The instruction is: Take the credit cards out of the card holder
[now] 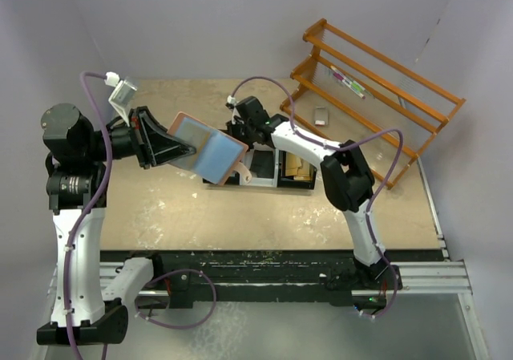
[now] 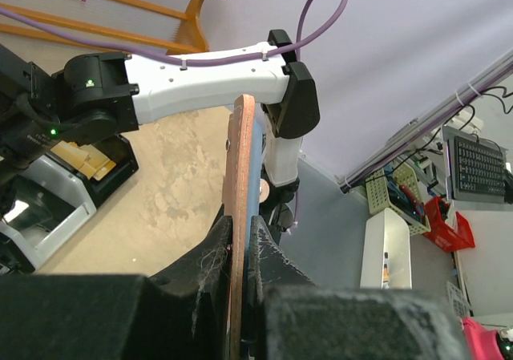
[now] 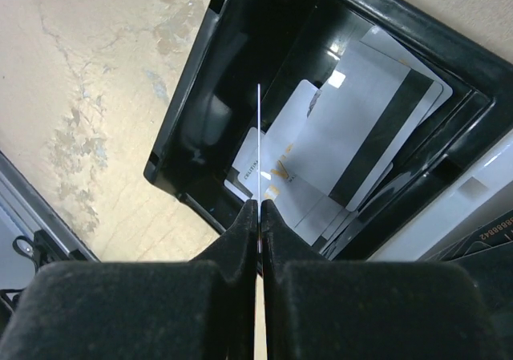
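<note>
Right tool pinches perhaps 1 card (hidden overhead) over tray.

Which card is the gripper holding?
The edge-on card, showing only as a thin white line, is pinched in the right gripper. The other cards lie flat in the black tray.

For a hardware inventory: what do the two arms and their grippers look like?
Both the left arm and right arm have white shells with black joint housings. A purple cable runs along each. The left gripper and right gripper have black, wedge-shaped fingers with a rough matte face. A small green light glows on the right arm.
</note>
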`<action>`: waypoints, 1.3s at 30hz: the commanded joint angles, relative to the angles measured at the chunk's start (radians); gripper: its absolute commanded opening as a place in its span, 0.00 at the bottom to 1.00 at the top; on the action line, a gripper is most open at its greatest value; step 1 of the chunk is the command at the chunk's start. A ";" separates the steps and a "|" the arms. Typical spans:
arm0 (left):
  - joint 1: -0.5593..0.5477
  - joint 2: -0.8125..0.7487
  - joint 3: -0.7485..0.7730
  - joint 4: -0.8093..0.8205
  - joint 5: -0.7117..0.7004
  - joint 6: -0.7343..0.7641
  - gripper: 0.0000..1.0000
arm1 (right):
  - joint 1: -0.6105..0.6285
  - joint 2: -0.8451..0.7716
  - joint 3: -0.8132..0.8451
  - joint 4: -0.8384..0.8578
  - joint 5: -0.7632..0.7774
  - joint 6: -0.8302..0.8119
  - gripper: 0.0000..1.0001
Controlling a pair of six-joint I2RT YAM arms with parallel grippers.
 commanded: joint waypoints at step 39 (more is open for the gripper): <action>0.002 -0.027 -0.083 0.431 0.050 -0.473 0.00 | -0.001 -1.021 -0.473 0.458 -0.241 0.307 0.94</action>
